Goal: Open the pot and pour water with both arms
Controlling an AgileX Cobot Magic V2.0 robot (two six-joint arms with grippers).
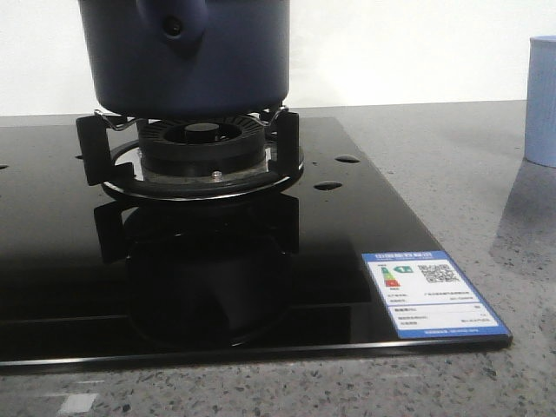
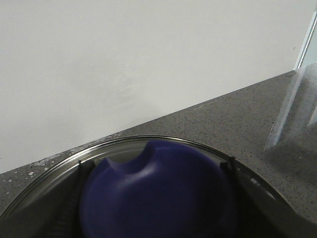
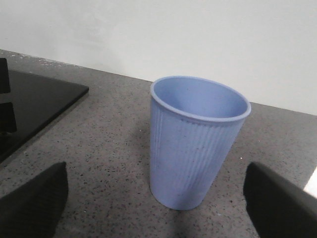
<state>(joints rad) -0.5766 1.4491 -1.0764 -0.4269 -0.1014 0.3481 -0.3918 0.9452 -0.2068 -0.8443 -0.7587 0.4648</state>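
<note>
The dark navy pot [image 1: 187, 65] stands on the burner stand [image 1: 200, 161] at the back left; its handle mount with a round hole faces me, and its top is cut off by the frame. In the left wrist view a glass lid with a steel rim [image 2: 148, 140] fills the lower part, and my left gripper [image 2: 154, 198] is shut on its blue knob [image 2: 158, 188], a dark finger on each side. My right gripper [image 3: 156, 213] is open and empty, its fingers wide apart just short of the pale blue cup [image 3: 195, 144]. Neither gripper shows in the front view.
The black glass stove top [image 1: 130, 278] carries a label [image 1: 430, 294] at its front right corner. The cup [image 1: 543, 100] stands on the grey speckled counter [image 1: 486, 174] at the far right. A white wall is behind.
</note>
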